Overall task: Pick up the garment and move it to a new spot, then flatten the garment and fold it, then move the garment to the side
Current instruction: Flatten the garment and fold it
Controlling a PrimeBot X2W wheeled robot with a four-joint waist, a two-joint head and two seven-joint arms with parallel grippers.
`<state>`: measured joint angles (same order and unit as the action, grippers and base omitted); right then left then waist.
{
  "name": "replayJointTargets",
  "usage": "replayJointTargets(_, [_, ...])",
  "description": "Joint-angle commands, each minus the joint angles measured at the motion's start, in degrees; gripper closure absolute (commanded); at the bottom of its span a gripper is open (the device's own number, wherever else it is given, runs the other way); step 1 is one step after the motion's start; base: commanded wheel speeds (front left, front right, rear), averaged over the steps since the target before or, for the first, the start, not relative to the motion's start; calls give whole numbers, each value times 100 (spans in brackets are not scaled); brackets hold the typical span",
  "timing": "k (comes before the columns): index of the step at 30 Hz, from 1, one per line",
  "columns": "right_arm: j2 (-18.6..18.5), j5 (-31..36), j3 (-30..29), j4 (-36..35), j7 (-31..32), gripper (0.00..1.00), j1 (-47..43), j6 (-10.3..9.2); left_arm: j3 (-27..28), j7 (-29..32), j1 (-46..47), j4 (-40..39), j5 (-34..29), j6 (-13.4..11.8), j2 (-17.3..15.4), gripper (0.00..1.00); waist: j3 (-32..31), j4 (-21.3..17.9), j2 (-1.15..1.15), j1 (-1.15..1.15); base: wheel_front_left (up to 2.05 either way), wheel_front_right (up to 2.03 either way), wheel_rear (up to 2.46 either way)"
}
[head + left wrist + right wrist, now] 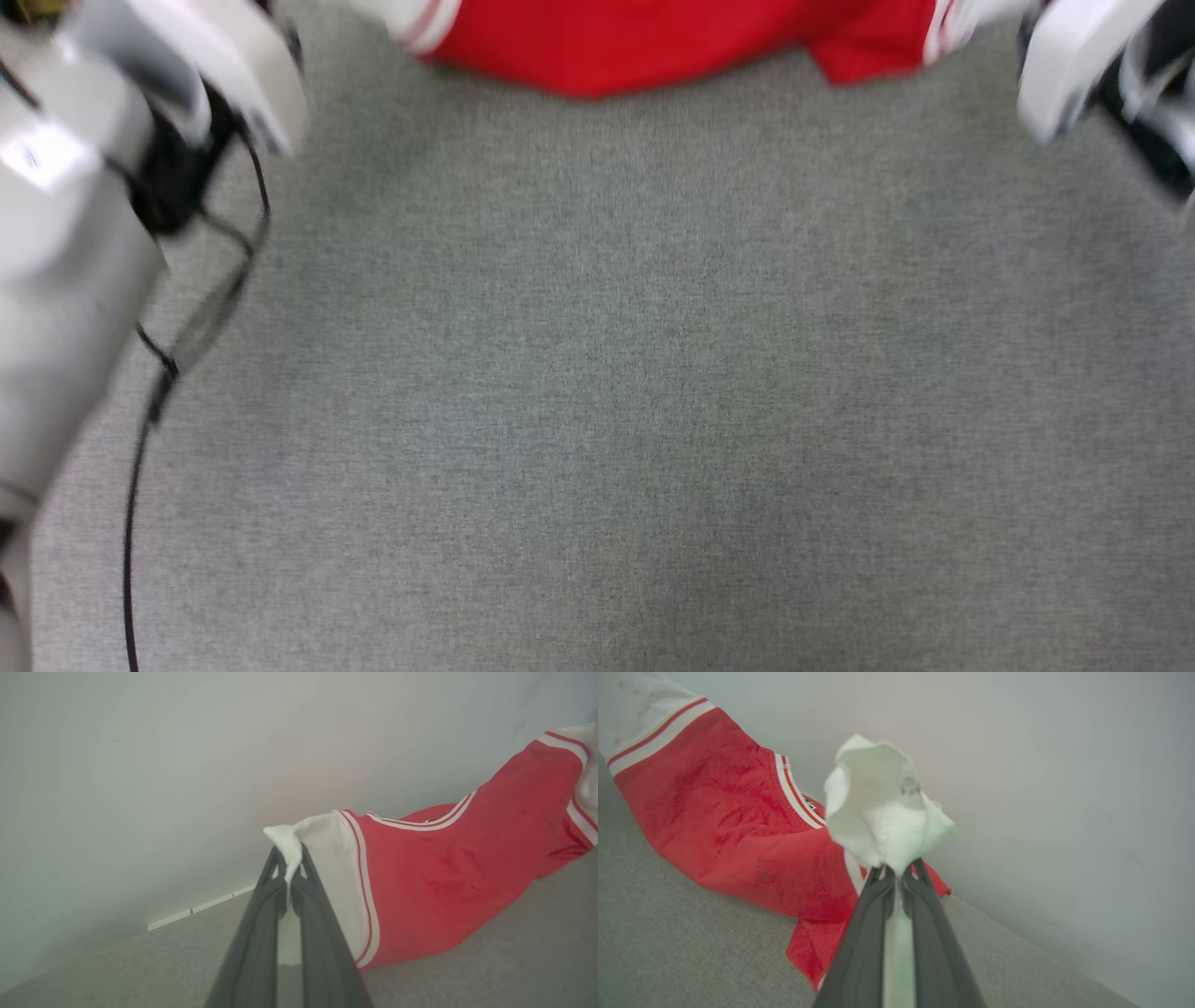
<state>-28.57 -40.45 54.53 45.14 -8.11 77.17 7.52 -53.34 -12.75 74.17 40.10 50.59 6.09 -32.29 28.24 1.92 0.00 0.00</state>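
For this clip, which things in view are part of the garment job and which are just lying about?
In the job: the garment, red with white sleeves; the left gripper and the right gripper, each shut on white cloth at one end of it.
Just there: black cable; grey carpet; white wall; pale skirting strip.

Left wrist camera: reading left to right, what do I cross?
Bare wall → white floor trim → left gripper pinching the white sleeve → striped trim → red middle of the shirt → its other white sleeve at the right edge.
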Motion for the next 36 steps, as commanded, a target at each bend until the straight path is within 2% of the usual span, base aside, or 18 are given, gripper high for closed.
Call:
replayJointTargets(1, [-66, -94, 96, -87, -98, 100, -279, -6, 44, -92, -330, -121, 83, -104, -26, 100, -216, -3, 0, 0, 0, 0, 0])
replayJointTargets(8, [-460, -473, 498, -521, -405, 100, -1503, -6, -87, -211, -2007, -940, 234, -516, -283, 100, -828, 38, 0, 0, 0, 0, 0])
replayJointTargets(11, [-618, -565, 673, -742, -449, 100, -2015, -5, -83, -216, -2720, -1296, 386, -681, -506, 100, -1125, 16, 0, 0, 0, 0, 0])
replayJointTargets(20, [-1215, -682, 798, -1249, -543, 100, -3471, -6, -107, -240, -4724, -2177, 879, -1266, -1017, 100, -1929, 32, 0, 0, 0, 0, 0])
replayJointTargets(26, [-1542, -756, 571, -1571, -475, 100, -4473, -8, -54, -252, -5811, -2519, 1122, -1645, -1286, 100, -2351, 27, 0, 0, 0, 0, 0])
replayJointTargets(36, [-1983, -657, 37, -2238, -108, 100, -6279, -9, 282, -249, -7066, -3015, 1244, -1992, -1362, 100, -2646, 61, 0, 0, 0, 0, 0])
